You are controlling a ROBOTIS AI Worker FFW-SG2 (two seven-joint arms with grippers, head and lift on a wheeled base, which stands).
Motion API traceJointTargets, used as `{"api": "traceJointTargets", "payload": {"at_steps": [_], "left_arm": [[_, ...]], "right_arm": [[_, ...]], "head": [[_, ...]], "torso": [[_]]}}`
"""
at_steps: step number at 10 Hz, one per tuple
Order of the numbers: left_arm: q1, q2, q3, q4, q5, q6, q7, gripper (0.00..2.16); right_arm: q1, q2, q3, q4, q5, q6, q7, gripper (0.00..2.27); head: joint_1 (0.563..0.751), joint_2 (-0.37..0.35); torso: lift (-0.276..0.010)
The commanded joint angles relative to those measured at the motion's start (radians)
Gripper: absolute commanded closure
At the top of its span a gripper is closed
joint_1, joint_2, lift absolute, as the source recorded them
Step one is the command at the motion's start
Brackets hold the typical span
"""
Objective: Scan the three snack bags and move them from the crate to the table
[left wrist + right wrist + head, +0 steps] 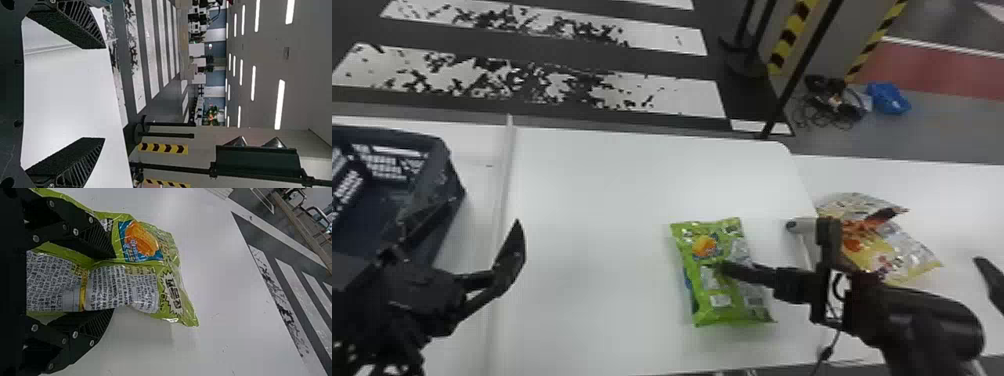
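Observation:
A green snack bag [704,300] lies at the middle of the white table in the head view, with my right gripper [727,270] over it. In the right wrist view the right gripper [111,285] is shut on the green bag [172,286], its printed back strip between the two fingers. An orange-and-yellow snack bag [872,245] rests on the right surface, partly behind the right wrist. The dark blue crate [444,170] stands at the left. My left gripper [486,212] is beside the crate; in the left wrist view the left gripper [105,93] is open with nothing between its fingers.
A white-and-grey handheld device [802,226] is beside the right wrist. A raised strip [504,200] crosses the table between crate and green bag. Black poles [802,70] stand behind the table, and a dark piece [992,280] shows at the right edge.

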Motion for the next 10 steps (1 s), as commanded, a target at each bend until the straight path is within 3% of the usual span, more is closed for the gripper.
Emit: {"api": "traceJointTargets", "payload": {"at_steps": [1,4,6,8,10], "left_arm": [[0.0,-0.009,0.033,0.003,0.03,-0.018,0.01,0.03],[-0.031,-0.041,0.057,0.065,0.049,-0.049,0.035,0.03],[-0.037,-0.047,0.063,0.092,0.052,-0.083,0.036,0.03],[-0.048,-0.044,0.065,0.123,0.062,-0.104,0.033,0.03],[-0.052,-0.027,0.062,0.123,0.079,-0.104,0.019,0.03]], "right_arm": [[0.036,0.001,-0.023,-0.055,-0.027,0.003,-0.002,2.17],[0.101,0.001,-0.154,-0.216,-0.152,0.096,-0.002,2.17],[0.101,-0.001,-0.327,-0.226,-0.357,0.12,0.0,2.17],[0.025,0.004,-0.479,-0.052,-0.538,-0.079,-0.078,2.17],[-0.08,-0.037,-0.522,0.175,-0.542,-0.426,-0.25,2.17]], "head": [[0.695,-0.182],[0.695,-0.152],[0.695,-0.163],[0.695,-0.21],[0.695,-0.343]], "torso": [[-0.062],[-0.062],[-0.062],[-0.062],[-0.062]]}}
